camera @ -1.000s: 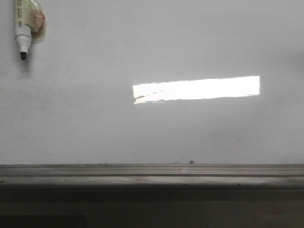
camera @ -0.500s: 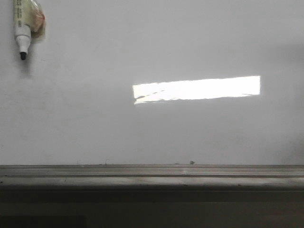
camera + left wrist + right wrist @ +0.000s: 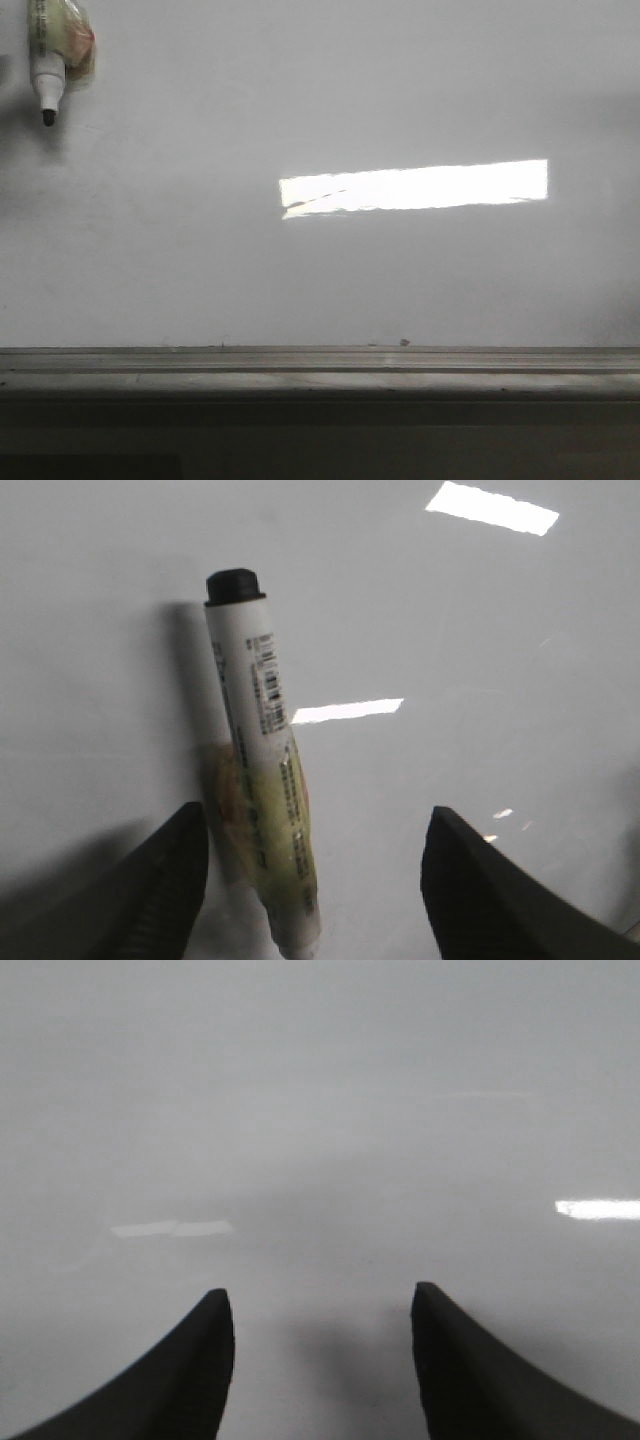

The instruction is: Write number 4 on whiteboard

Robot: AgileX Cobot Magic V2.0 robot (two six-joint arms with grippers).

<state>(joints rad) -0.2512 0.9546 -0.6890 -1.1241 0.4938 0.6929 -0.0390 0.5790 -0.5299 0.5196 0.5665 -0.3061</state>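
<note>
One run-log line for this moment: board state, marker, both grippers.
whiteboard: no 4 drawn | marker: uncapped, at upper left in front view, between the fingers of open left gripper | right gripper: open, empty

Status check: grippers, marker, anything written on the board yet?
Left gripper open around marker, not clamped. Right gripper open, empty. Whiteboard blank, no 4. Nothing obstructing.

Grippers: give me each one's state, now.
Left gripper: open, jaws either side of the marker, not gripping it.
Right gripper: open, empty.
</note>
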